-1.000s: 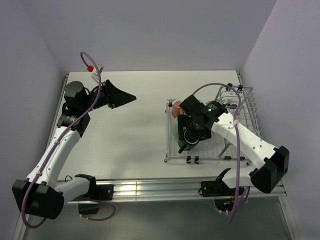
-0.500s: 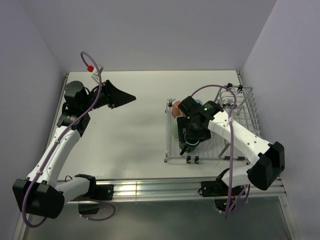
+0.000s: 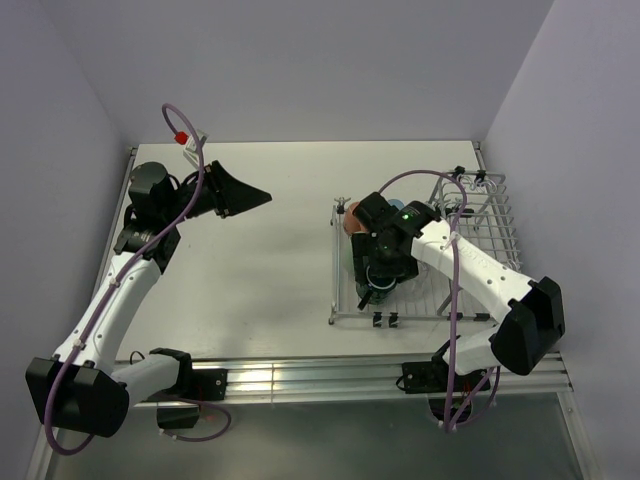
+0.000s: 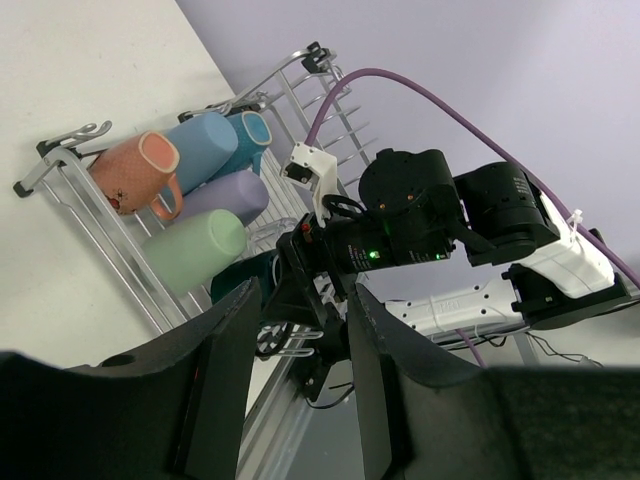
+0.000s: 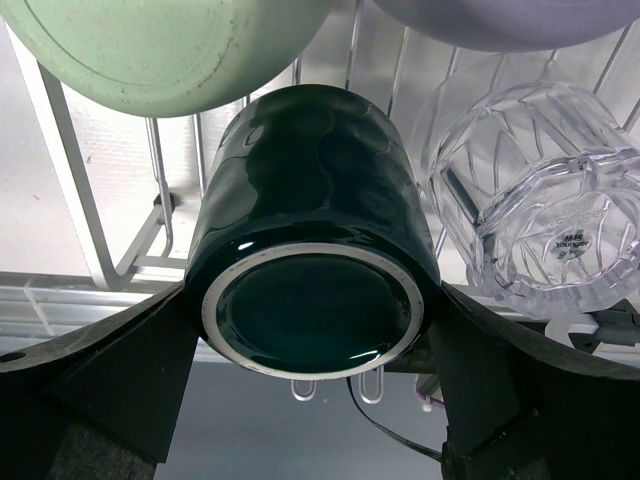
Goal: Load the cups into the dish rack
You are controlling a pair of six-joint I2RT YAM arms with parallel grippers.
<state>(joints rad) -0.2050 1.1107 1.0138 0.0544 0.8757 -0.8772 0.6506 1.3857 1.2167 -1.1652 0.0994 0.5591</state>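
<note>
The dish rack [image 3: 334, 270] stands on the right of the table. It also shows in the left wrist view [image 4: 110, 255], where orange [image 4: 135, 170], light blue [image 4: 205, 145], lavender [image 4: 225, 195] and pale green [image 4: 195, 245] mugs stand in it upside down. My right gripper [image 3: 385, 268] is shut on a dark green mug [image 5: 310, 230] at the rack's near left, with one finger on each side of it. A clear glass tumbler [image 5: 540, 200] lies just right of that mug. My left gripper [image 3: 262, 193] is open and empty, held above the table's far left.
The rack's raised wire side section [image 3: 485, 215] stands at its right, close to the right wall. A metal rail [image 3: 300, 375] runs along the table's near edge. A purple cable with a red tip [image 3: 180, 135] loops above the left arm.
My right arm has shifted slightly left over the rack's near-left part, with the dark green mug still in it. The left arm has not moved.
</note>
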